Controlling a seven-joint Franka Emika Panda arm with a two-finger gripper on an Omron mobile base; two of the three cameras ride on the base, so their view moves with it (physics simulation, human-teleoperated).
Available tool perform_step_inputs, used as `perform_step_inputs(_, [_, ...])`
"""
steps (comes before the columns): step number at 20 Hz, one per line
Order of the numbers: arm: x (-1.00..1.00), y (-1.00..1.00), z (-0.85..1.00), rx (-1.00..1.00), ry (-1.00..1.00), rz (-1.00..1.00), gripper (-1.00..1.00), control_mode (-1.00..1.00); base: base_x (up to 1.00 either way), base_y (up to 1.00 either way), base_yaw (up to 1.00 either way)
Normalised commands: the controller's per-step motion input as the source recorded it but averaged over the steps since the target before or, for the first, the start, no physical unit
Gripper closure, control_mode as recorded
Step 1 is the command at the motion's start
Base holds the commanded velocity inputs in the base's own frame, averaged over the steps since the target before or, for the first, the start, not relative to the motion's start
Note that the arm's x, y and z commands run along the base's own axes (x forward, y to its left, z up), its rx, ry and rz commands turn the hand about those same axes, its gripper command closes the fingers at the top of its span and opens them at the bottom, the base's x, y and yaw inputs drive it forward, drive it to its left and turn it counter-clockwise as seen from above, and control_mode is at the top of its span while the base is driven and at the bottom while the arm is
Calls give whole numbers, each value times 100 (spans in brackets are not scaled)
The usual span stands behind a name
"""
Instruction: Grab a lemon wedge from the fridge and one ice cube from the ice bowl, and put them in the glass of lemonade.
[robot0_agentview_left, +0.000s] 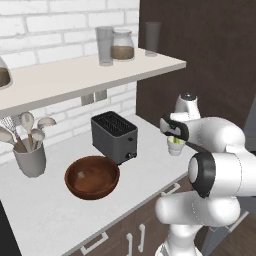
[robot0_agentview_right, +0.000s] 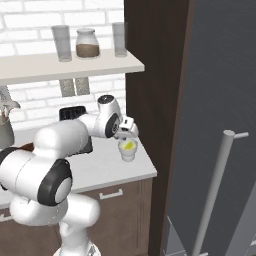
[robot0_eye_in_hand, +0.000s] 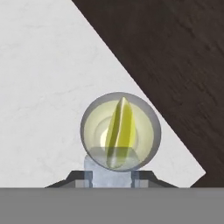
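The glass of lemonade (robot0_agentview_left: 175, 146) (robot0_agentview_right: 128, 149) (robot0_eye_in_hand: 151, 131) stands near the counter's right end, beside the dark panel. A yellow-green lemon wedge (robot0_eye_in_hand: 119, 127) (robot0_agentview_right: 129, 145) lies inside it, on edge in the pale liquid. My gripper (robot0_agentview_left: 174, 132) (robot0_agentview_right: 128, 131) (robot0_eye_in_hand: 111, 175) hangs straight above the glass. It is shut on a pale translucent ice cube (robot0_eye_in_hand: 110, 168), which overlaps the glass's near rim in the hand view. The reddish-brown ice bowl (robot0_agentview_left: 92, 176) sits to the left on the counter. The grey fridge (robot0_agentview_right: 220, 115) stands at the right with its bar handle (robot0_agentview_right: 216, 190).
A dark toaster (robot0_agentview_left: 114, 136) stands between the bowl and the glass. A grey utensil cup (robot0_agentview_left: 30, 161) with spoons is at the far left. The shelf (robot0_agentview_left: 75, 75) above carries tall glasses and a jar. A dark wooden panel (robot0_agentview_right: 155, 75) borders the counter's right end.
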Motion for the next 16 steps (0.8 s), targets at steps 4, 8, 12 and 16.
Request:
perform_step_inputs(4, [24,-22,-9,0,12,0,100,-100,0,0,0])
perform_step_inputs(8, [12,-11,-15,0,5,0,100,-100,0,0,0])
perform_step_inputs(12, [2,0,-25,3,0,0,100,-100,0,0,0])
perform_step_inputs(16, [1,0,-29,4,0,0,100,-100,0,0,0])
